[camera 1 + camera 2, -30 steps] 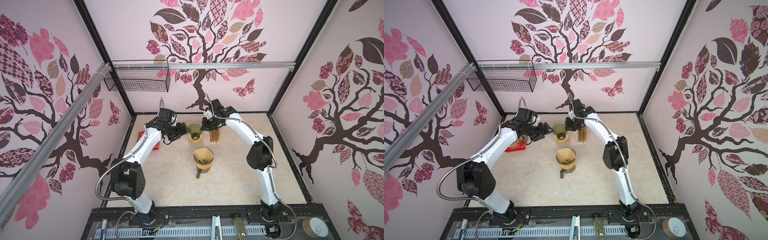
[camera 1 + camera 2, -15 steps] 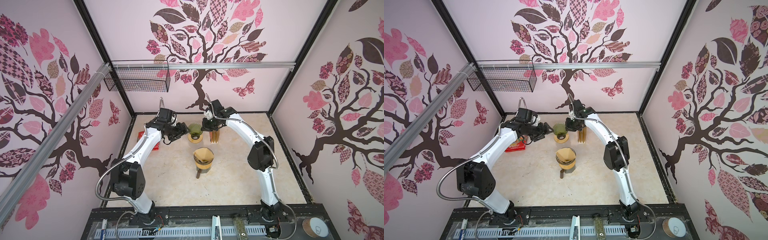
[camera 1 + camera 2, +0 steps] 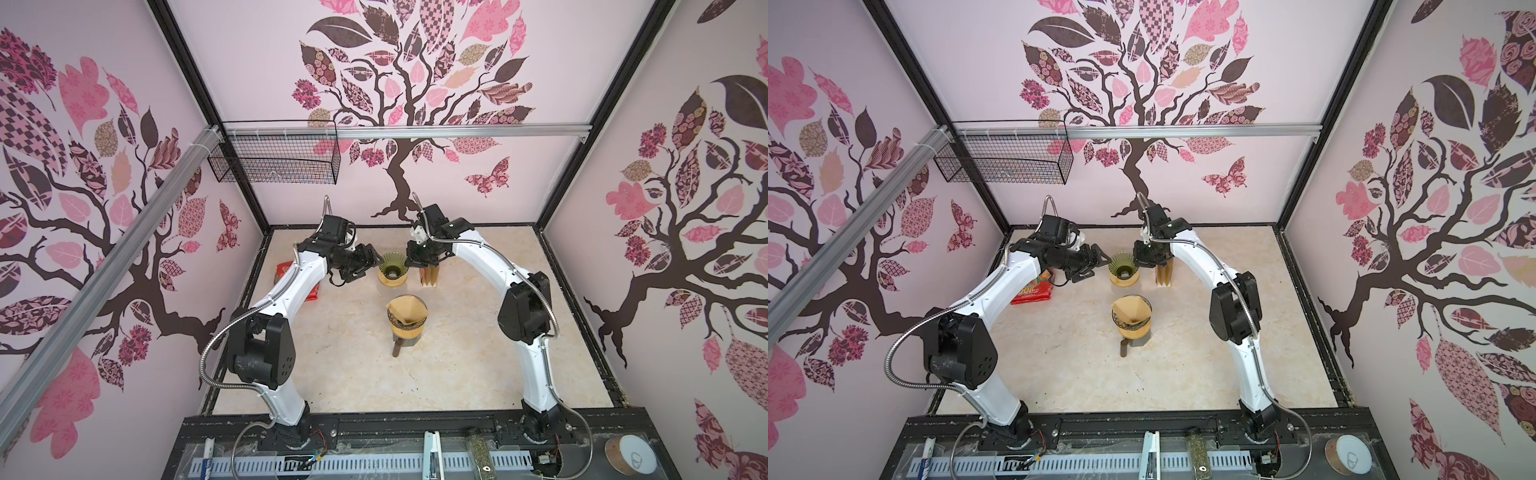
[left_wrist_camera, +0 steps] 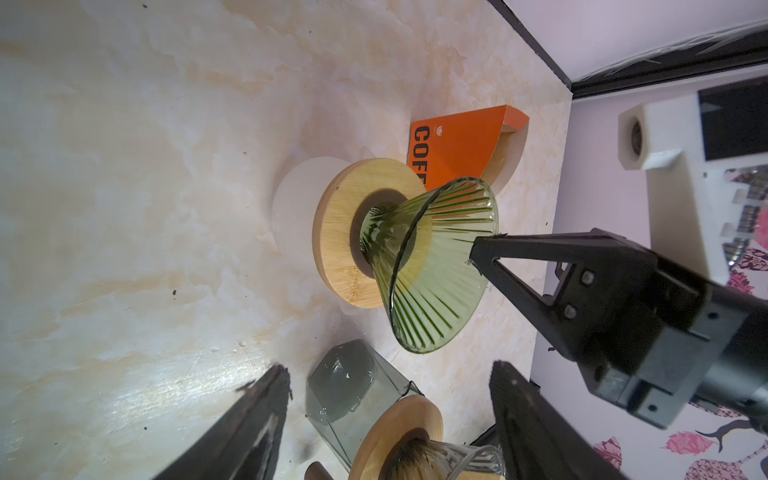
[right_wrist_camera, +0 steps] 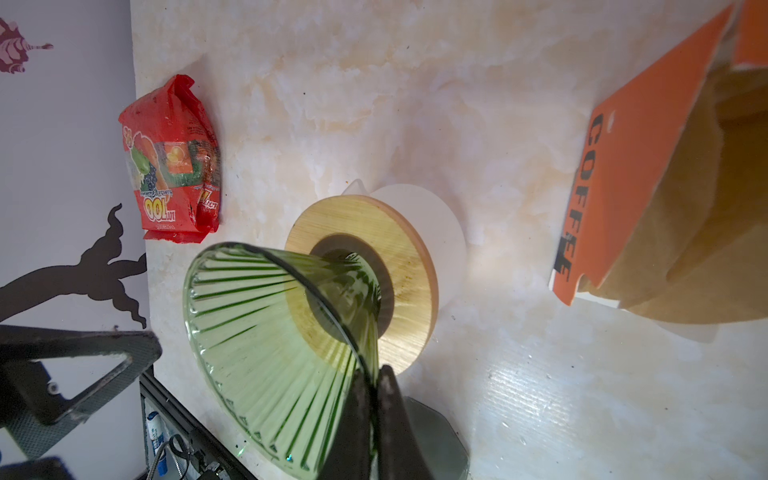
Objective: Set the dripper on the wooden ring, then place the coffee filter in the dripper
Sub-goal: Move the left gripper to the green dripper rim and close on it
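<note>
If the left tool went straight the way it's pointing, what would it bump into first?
Most likely the green dripper, which is just ahead of the open left tool. Depth is unclear, so that's a guess.

Left arm [image 3: 286, 291] and right arm [image 3: 486, 262]: white shells, black joint housings, ribbed silver conduits [image 3: 202, 365] alongside. Right pincer [image 4: 478, 251] black; fingers [image 4: 536, 249] with triangular cut-outs, two screws.

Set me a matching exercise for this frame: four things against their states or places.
Things: 1 green ribbed glass dripper; 2 brown paper filter; 3 red snack packet; 4 left hand.
States: A open, empty; B lying near the left wall; C rim pinched by right hand; D seated in nearer smoky glass dripper.
Pairs: 1-C, 2-D, 3-B, 4-A.
</note>
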Available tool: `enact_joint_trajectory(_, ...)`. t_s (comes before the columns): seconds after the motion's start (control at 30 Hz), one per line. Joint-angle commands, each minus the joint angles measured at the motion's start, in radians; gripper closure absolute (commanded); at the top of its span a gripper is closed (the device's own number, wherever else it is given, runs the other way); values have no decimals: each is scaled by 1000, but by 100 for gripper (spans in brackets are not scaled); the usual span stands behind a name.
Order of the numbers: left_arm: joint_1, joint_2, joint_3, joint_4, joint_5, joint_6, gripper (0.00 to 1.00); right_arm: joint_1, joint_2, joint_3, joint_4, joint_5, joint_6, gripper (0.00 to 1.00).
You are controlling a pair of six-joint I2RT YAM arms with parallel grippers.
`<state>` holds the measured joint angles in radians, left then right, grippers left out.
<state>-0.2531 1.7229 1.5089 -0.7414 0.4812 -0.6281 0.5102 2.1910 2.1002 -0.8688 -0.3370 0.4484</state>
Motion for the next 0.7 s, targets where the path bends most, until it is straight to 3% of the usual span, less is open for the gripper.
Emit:
enact_joint_trajectory(0.0,2,32,69,24,16,-6,26,1,-45,-2,-20,16,-12,100)
enact_joint_trajectory(0.3,3,118,124,49,23,-34,51,-1,-10,57,-69,13,-30,100)
enact_joint_trajectory(0.67,2,191,193,39,12,-43,67,-7,21,99,-103,-2,-43,100)
